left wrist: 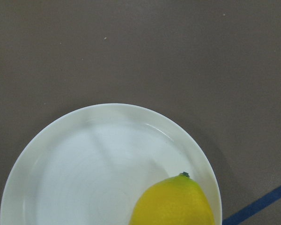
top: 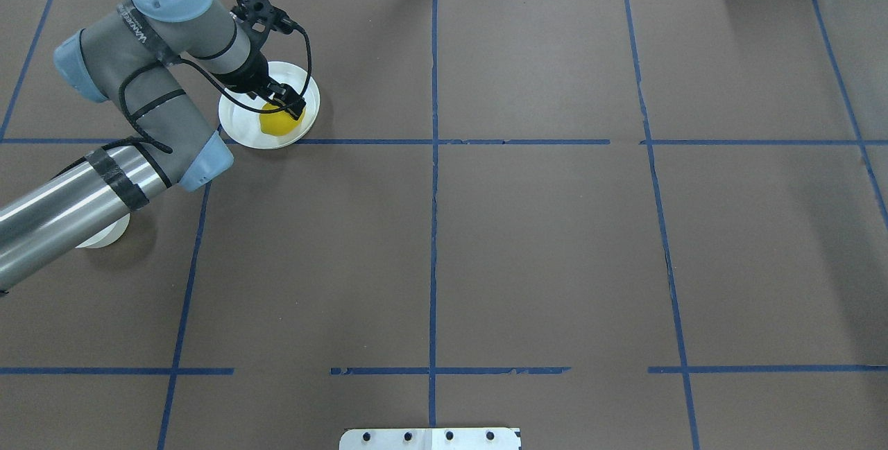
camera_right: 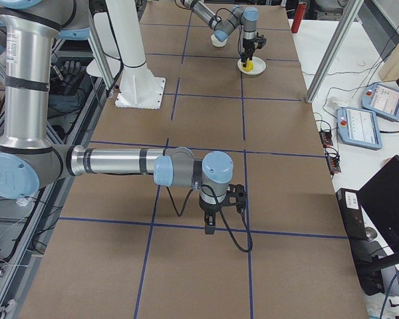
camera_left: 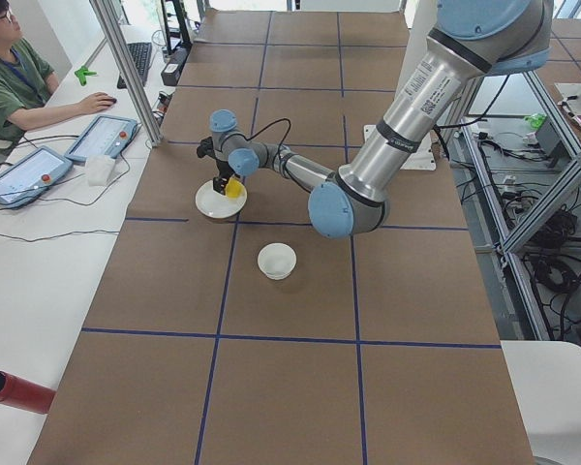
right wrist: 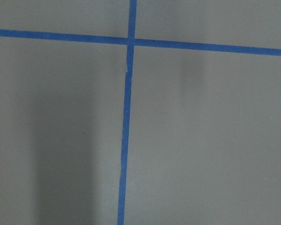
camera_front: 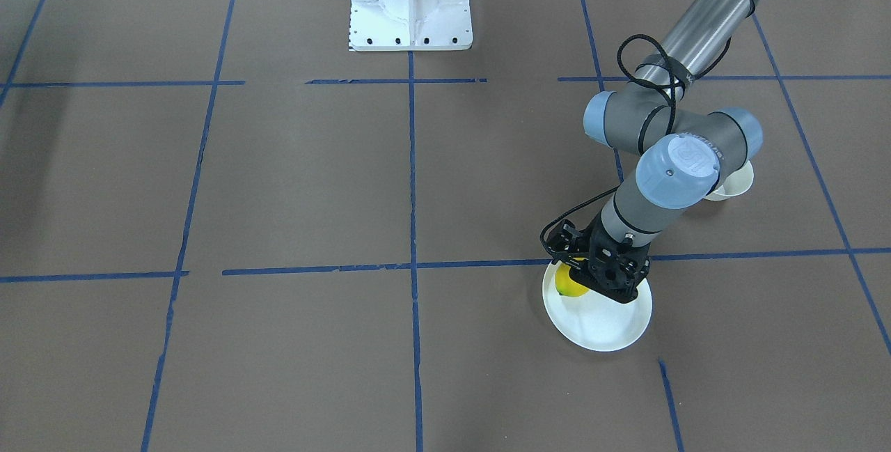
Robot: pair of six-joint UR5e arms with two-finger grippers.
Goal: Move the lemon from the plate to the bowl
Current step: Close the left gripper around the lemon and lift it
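The yellow lemon (top: 277,123) lies on the near-right part of the white plate (top: 239,120), at the far left of the table. My left gripper (top: 284,107) is down over the lemon and is open. The left wrist view shows the lemon (left wrist: 173,201) low on the plate (left wrist: 61,178). The white bowl (top: 104,236) stands nearer the robot, partly hidden under the left arm, and shows whole in the exterior left view (camera_left: 277,261). My right gripper (camera_right: 209,229) shows only in the exterior right view, so I cannot tell its state.
Brown table cover with blue tape lines (top: 433,141). The robot's white base plate (camera_front: 411,6) is at the table's edge. An operator sits beside the far side with tablets (camera_left: 102,136).
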